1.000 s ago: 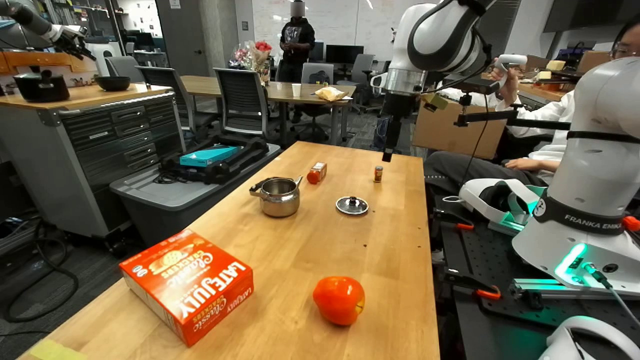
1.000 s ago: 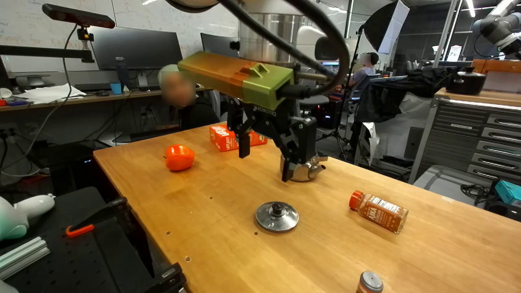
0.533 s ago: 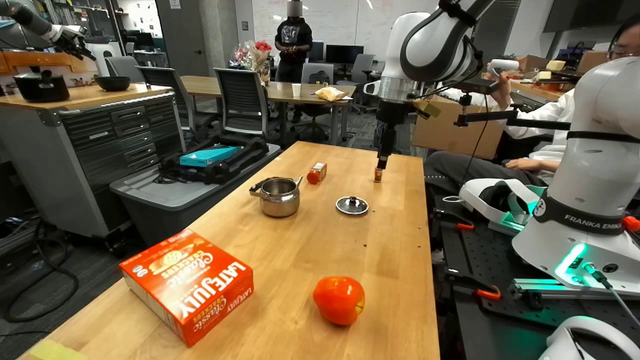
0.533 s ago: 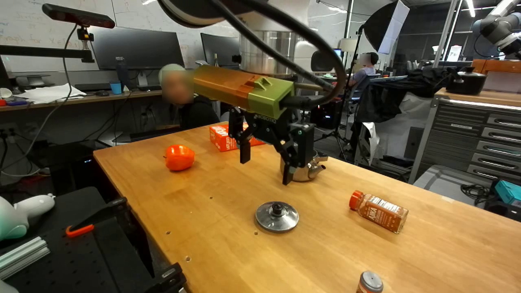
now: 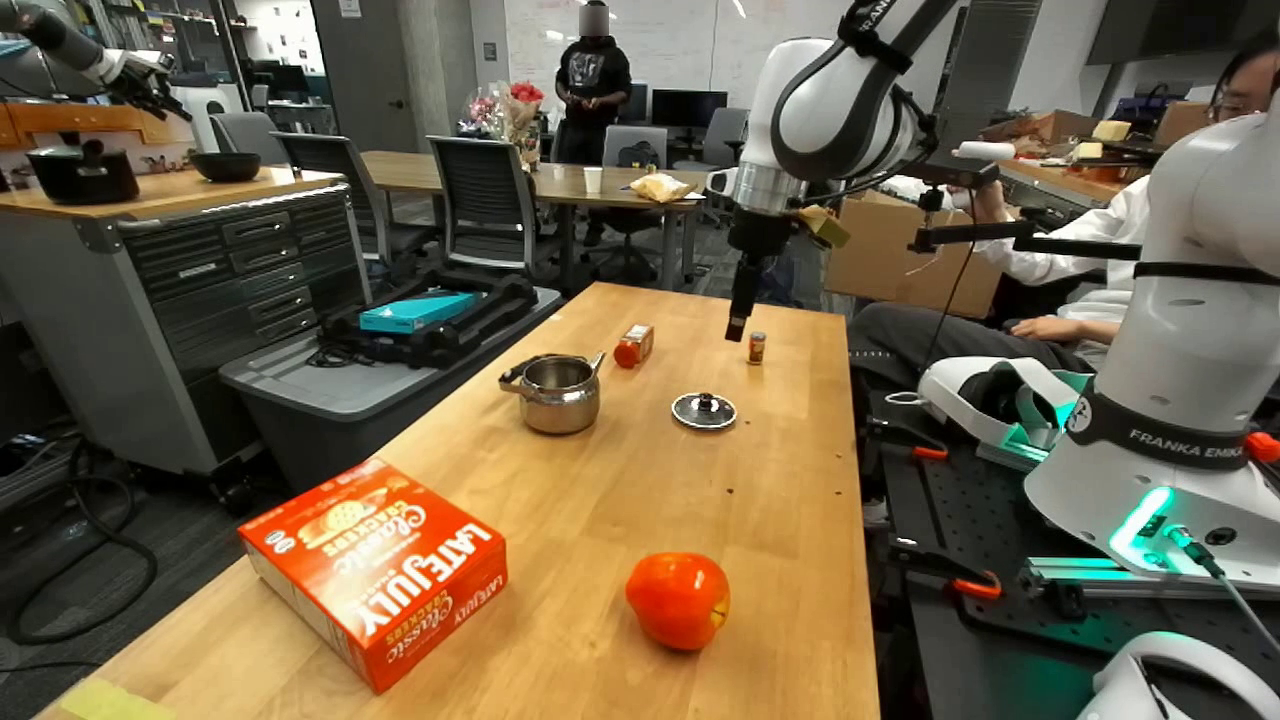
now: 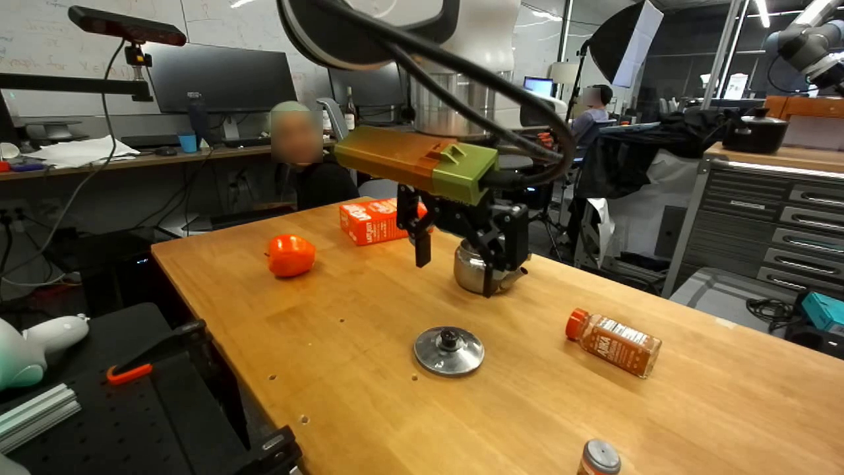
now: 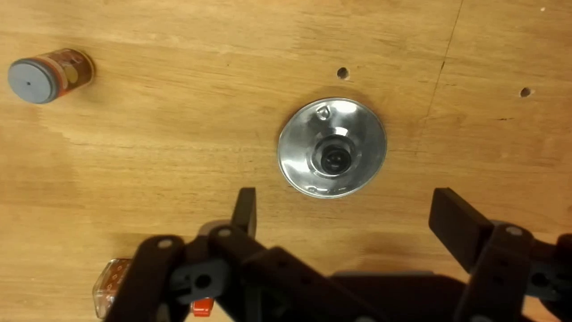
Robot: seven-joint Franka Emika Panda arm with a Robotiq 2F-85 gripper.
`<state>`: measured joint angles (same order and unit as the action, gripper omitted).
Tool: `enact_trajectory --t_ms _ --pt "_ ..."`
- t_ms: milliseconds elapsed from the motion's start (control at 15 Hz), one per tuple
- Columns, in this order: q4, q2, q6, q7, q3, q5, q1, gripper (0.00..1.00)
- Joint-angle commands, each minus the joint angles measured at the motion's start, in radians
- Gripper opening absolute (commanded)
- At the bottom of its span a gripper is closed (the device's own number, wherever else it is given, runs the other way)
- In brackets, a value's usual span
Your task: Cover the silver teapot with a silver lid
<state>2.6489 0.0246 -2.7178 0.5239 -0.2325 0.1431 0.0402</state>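
The claw (image 6: 455,276) hung above the tabletop (image 5: 780,560), its two fingers (image 7: 245,210) spread wide. The silver lid (image 7: 308,129) lay flat on the tabletop below the level of the claw, knob (image 7: 336,161) uppermost; in the wrist view it appeared mostly beyond the fingertips, within the span between them. The silver teapot (image 6: 469,272) stood upright behind the claw in an exterior view, partly hidden by one finger; its open mouth (image 5: 560,372) was seen left of the claw in an exterior view. A spice bottle (image 6: 623,346) with a red cap lay on its side, right of the claw and nearer the camera in an exterior view. A small jar (image 7: 67,74) with a grey cap stood upright, left of the claw and beyond its fingertips in the wrist view. A rounded orange-red fruit (image 5: 678,600) and a flat-lying red cracker box (image 5: 390,560) rested well apart from the claw, on the camera side of it in an exterior view.
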Motion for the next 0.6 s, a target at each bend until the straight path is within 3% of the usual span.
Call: enact_trajectory --t_ms 0,533 --pt "-0.062 -0.105 -0.035 0.041 0.05 0.076 0.026 1.0" --pt "-0.124 -0.21 -0.039 0.067 0.156 0.125 0.111 1.0"
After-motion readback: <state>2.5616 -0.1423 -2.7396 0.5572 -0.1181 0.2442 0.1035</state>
